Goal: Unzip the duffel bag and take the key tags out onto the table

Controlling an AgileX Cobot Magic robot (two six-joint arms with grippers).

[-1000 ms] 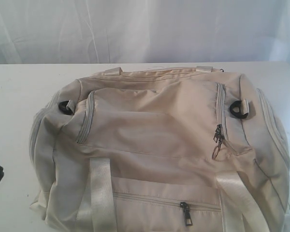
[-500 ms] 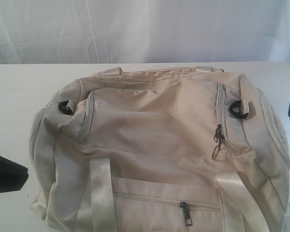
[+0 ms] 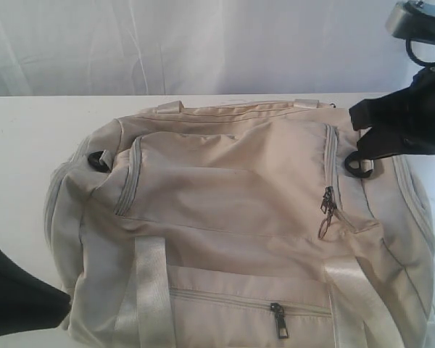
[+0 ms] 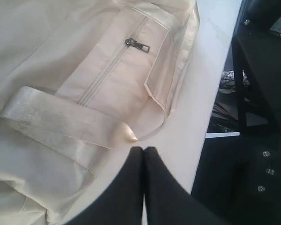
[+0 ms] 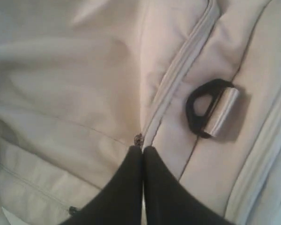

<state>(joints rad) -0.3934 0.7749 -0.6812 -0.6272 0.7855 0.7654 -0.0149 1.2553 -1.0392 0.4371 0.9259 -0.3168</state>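
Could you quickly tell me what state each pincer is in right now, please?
Left black pincer: closed, holding nothing.
Right black pincer: closed, holding nothing, over the cream-beige fabric duffel bag.

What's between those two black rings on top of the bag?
In the exterior view, only the duffel bag's own cream fabric, zipped shut, stretches between them; nothing sits on it.

Bright, washed-out, perhaps slightly soft.

L gripper [image 4: 144, 150] & R gripper [image 5: 143, 149]: matte blk, tapered; R arm [image 3: 413, 119] blk w/ silver housing [image 3: 412, 18], blk cable [image 3: 412, 56].
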